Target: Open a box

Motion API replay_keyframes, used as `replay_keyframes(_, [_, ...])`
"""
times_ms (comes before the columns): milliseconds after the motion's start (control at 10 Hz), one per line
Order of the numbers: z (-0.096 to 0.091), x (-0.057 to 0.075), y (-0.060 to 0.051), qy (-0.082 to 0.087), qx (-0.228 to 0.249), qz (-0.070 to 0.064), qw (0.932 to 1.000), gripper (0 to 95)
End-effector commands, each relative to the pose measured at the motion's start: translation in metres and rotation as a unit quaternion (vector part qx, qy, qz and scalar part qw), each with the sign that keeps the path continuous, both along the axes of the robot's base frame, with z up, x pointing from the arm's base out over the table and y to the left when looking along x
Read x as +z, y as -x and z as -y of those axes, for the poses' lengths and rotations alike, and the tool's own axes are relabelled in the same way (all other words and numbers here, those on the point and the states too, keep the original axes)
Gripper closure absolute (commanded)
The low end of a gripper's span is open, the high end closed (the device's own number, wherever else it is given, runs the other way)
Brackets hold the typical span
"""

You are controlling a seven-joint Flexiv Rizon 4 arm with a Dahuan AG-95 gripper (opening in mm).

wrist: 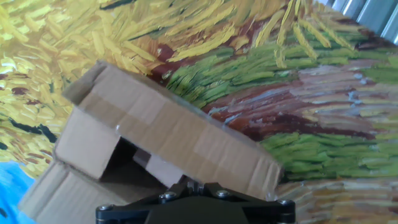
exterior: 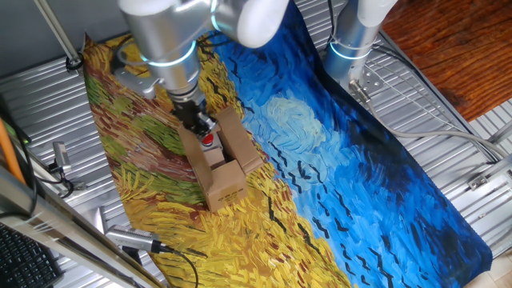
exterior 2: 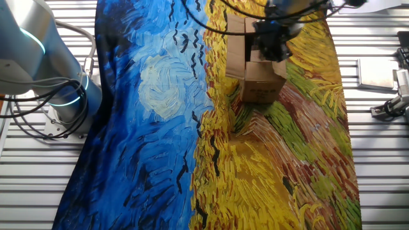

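Observation:
The box (exterior: 226,186) is a small brown cardboard box lying on the painted cloth, with a faint printed mark on its near end. One long flap (exterior: 242,142) is folded outward. The other long flap (wrist: 186,134) stands raised. A red button (exterior: 210,141) shows inside. My gripper (exterior: 200,126) is at the box's far end, its fingers closed together on the edge of the raised flap. The hand view shows my gripper (wrist: 196,185) at that flap's lower edge, with the dark interior beside it. In the other fixed view my gripper (exterior 2: 271,43) is over the box (exterior 2: 259,86).
The painted cloth (exterior: 344,160) covers the table. A second arm's base (exterior: 352,40) stands at the far side. Metal tools (exterior: 132,238) lie off the cloth on the slatted table, and a clamp (exterior 2: 390,108) lies beside the cloth's edge.

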State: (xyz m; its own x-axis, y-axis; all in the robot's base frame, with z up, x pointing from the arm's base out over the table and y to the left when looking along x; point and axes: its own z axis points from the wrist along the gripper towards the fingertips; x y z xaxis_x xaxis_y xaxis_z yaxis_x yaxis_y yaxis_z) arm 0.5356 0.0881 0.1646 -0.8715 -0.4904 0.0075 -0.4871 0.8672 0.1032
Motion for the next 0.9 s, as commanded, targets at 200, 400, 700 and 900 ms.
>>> replay_keyframes(200, [-0.001, 0.010, -0.025, 0.004, -0.001, 0.001, 1.0000, 95.0])
replay_keyframes(400, [0.003, 0.011, -0.043, 0.005, 0.006, 0.002, 1.0000, 95.0])
replay_keyframes(700, [0.009, -0.013, -0.065, 0.005, 0.012, 0.007, 0.9999, 95.0])
replay_keyframes(900, [0.012, -0.031, -0.070, 0.001, 0.014, 0.006, 0.9999, 95.0])
